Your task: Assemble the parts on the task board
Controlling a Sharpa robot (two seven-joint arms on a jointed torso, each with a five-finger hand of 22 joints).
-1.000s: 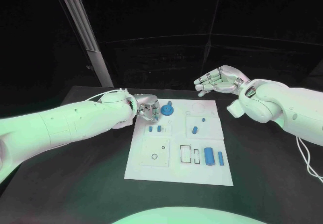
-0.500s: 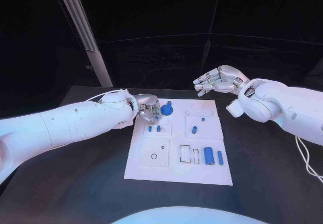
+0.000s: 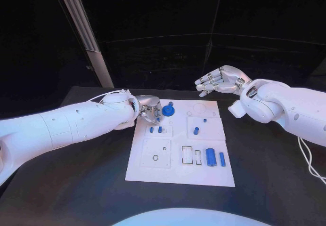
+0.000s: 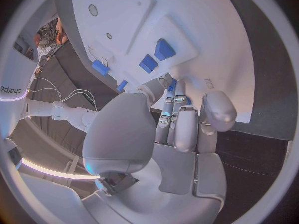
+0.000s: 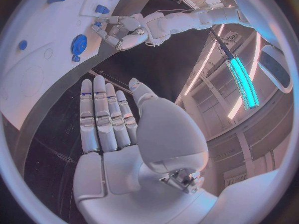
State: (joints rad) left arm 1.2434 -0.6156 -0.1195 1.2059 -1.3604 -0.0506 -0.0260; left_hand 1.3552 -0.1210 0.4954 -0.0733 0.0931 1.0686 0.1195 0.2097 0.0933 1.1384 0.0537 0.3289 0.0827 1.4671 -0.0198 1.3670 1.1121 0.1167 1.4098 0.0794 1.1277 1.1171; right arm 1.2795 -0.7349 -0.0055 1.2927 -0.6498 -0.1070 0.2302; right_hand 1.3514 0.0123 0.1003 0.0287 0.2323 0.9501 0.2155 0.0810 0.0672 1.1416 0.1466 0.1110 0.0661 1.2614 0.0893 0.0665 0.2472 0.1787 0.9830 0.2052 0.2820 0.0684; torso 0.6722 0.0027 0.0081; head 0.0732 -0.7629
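The white task board [image 3: 178, 162] lies in the middle of the table. A blue gear [image 3: 167, 111] sits at its far left corner, also seen in the right wrist view [image 5: 79, 44]. My left hand [image 3: 148, 111] is low over that corner, its fingers close together and pointing down beside the gear. A bit of blue shows at its fingertips [image 4: 172, 92]; whether they hold anything is hidden. Two small blue blocks [image 3: 156, 129] stand just nearer than the hand. My right hand [image 3: 218, 80] hangs above the board's far right corner, fingers slightly curled, holding nothing.
Two blue pegs [image 3: 195, 131] stand in the right middle plate. A blue cylinder [image 3: 210, 157] and a thinner bar [image 3: 222, 159] lie near the front right, beside rectangular slots [image 3: 187, 155]. A plate with round holes [image 3: 156, 157] is at the front left. Black table surrounds the board.
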